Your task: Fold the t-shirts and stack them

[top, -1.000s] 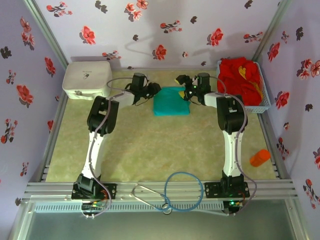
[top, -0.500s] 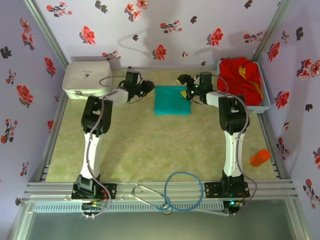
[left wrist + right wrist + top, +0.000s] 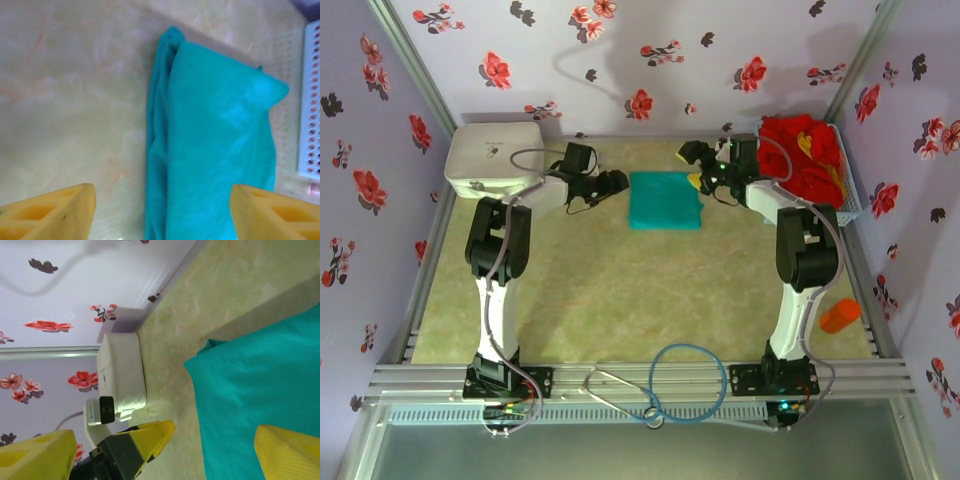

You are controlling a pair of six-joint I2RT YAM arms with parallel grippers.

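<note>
A teal-green t-shirt (image 3: 664,200) lies folded into a neat rectangle at the back middle of the table. My left gripper (image 3: 610,185) hovers just off its left edge, open and holding nothing. In the left wrist view the folded t-shirt (image 3: 215,160) lies flat between and ahead of my yellow fingers (image 3: 50,215). My right gripper (image 3: 695,166) is open at the shirt's upper right corner. In the right wrist view the teal cloth (image 3: 265,390) lies under my right fingertip (image 3: 290,455). Red t-shirts (image 3: 805,158) are heaped in the white basket (image 3: 853,205) at the back right.
A white rounded plastic box (image 3: 492,158) stands at the back left, also seen as the white box (image 3: 122,370) in the right wrist view. An orange object (image 3: 840,316) lies near the right edge. A blue cable loop (image 3: 690,385) rests at the front rail. Flowered walls enclose the table.
My left gripper has drawn back to the left off the teal shirt and opened. Both arms' elbows have swung outward. The shirt lies still, folded.
</note>
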